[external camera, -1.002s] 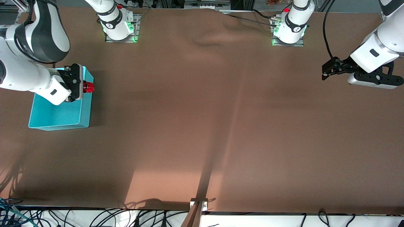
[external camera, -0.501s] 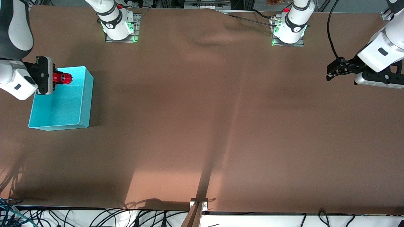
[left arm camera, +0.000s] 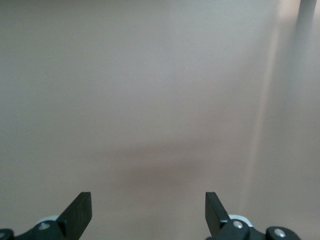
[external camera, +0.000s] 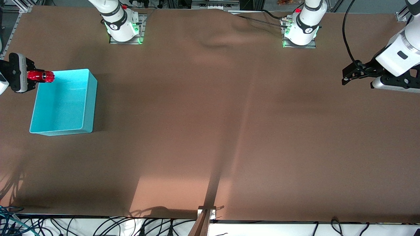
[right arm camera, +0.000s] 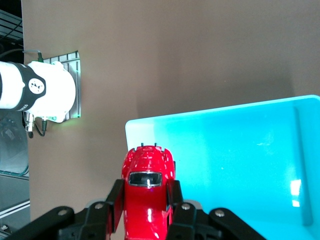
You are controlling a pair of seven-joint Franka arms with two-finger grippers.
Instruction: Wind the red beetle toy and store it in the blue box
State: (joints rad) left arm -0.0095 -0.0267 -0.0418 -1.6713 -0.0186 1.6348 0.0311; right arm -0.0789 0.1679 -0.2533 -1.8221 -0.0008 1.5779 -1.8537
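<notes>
Right end effector: up in the air at the desk edge on the right arm's end, over the corner of the blue box that lies toward the robot bases. Fingers pressed against both flanks of the red beetle toy, one on each side.

Red beetle toy: clamped in the right end effector, off the desk, lying level over the rim of the blue box at that corner. In the right wrist view the toy sticks out past the fingertips, nose over the box wall.

Blue box: open top, sits on the desk near the edge at the right arm's end, well apart from the desk edge nearest the front camera. Floor bare in both views. All four rims unobstructed except the corner under the toy.

Desk: brown cover, a wrinkle near the edge by the robot bases, between the two bases. The whole middle stretch, from the box to the left arm's end, is open surface.

Left end effector: waiting in the air over the desk near the edge at the left arm's end. Fingers spread wide, nothing between them; only bare desk under them in the left wrist view.
</notes>
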